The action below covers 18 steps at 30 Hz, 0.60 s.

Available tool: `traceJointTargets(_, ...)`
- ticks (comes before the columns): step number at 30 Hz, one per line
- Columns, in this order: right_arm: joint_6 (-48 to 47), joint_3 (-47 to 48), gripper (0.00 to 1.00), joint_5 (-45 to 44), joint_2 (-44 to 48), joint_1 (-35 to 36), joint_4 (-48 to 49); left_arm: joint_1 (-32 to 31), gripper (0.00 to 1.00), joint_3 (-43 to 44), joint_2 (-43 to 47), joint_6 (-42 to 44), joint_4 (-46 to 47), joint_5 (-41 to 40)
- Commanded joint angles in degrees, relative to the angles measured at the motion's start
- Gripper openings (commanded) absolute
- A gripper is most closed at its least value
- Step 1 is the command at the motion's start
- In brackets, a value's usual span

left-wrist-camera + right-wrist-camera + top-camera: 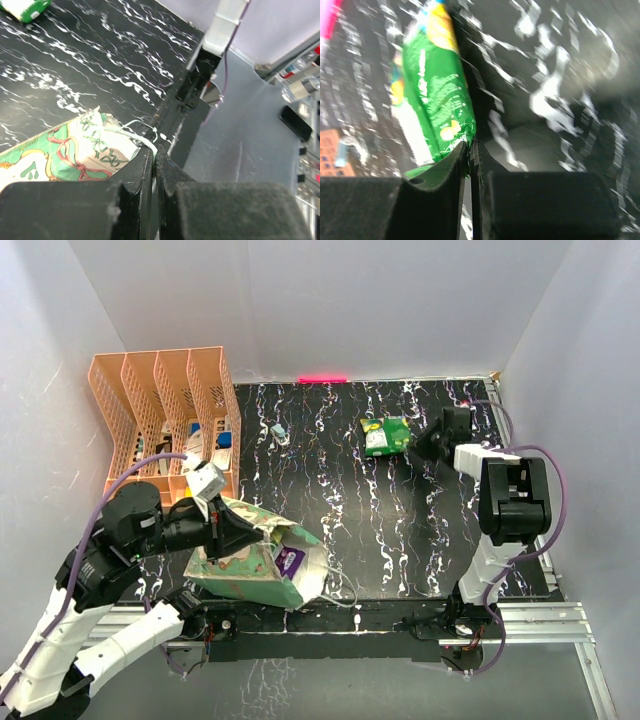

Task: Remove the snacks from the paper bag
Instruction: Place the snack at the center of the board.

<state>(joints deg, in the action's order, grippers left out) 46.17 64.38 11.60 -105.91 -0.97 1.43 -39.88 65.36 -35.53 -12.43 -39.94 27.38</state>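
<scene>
The paper bag (240, 570) lies on its side at the near left, its mouth facing right. A purple snack (291, 560) shows in that mouth. My left gripper (232, 530) is shut on the bag's handle, and in the left wrist view the white string handle (134, 134) runs into the closed gripper (154, 154) beside the printed bag (75, 150). At the far right my right gripper (420, 444) is shut on an edge of a green-and-white snack (385, 435). The right wrist view shows that snack (437, 85) pinched at the right gripper (469, 146). Whether it touches the table I cannot tell.
An orange slotted file rack (165, 415) stands at the far left with small items in its slots. A small blue item (278, 433) lies on the black marbled table (350, 530) near it. White walls close in the sides. The table's near edge is a metal rail (400, 615).
</scene>
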Motion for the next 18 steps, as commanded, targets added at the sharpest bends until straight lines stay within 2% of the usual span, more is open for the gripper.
traceJointTargets(1, -6.3, -6.4, 0.15, 2.4, 4.7, -1.8, 2.9, 0.0, 0.00, -1.2, -1.1, -1.9, 1.2, 9.6)
traceJointTargets(2, -8.4, -7.9, 0.21, 2.1, 6.4, -2.5, 1.7, 0.0, 0.00, -1.2, -1.1, -1.8, 0.7, 9.1)
traceJointTargets(3, -10.2, -9.1, 0.32, 1.6, 8.5, -2.7, 0.6, 0.0, 0.00, -1.1, -0.9, -1.7, 0.2, 8.0)
traceJointTargets(6, -16.0, -11.2, 0.50, 0.2, 14.2, -2.8, -3.7, 0.0, 0.00, -0.2, 0.8, -1.3, -0.8, 1.9)
traceJointTargets(9, -20.4, -12.5, 0.60, -0.1, 20.6, -2.8, -8.3, 0.0, 0.00, 1.7, 3.0, -1.3, -1.8, -9.7)
traceJointTargets(12, -24.0, -14.3, 0.63, 5.2, 27.0, -0.3, -10.8, 0.0, 0.00, 3.2, 4.7, -1.9, -2.6, -22.3)
traceJointTargets(15, -26.5, -14.7, 0.66, 6.1, 33.4, 9.4, -15.2, 0.0, 0.00, 4.3, 5.5, -1.4, -3.2, -28.2)
traceJointTargets(18, -22.8, -16.0, 0.67, 5.9, 40.0, 19.5, -17.6, 0.0, 0.00, 5.8, 5.5, -1.0, -4.6, -32.5)
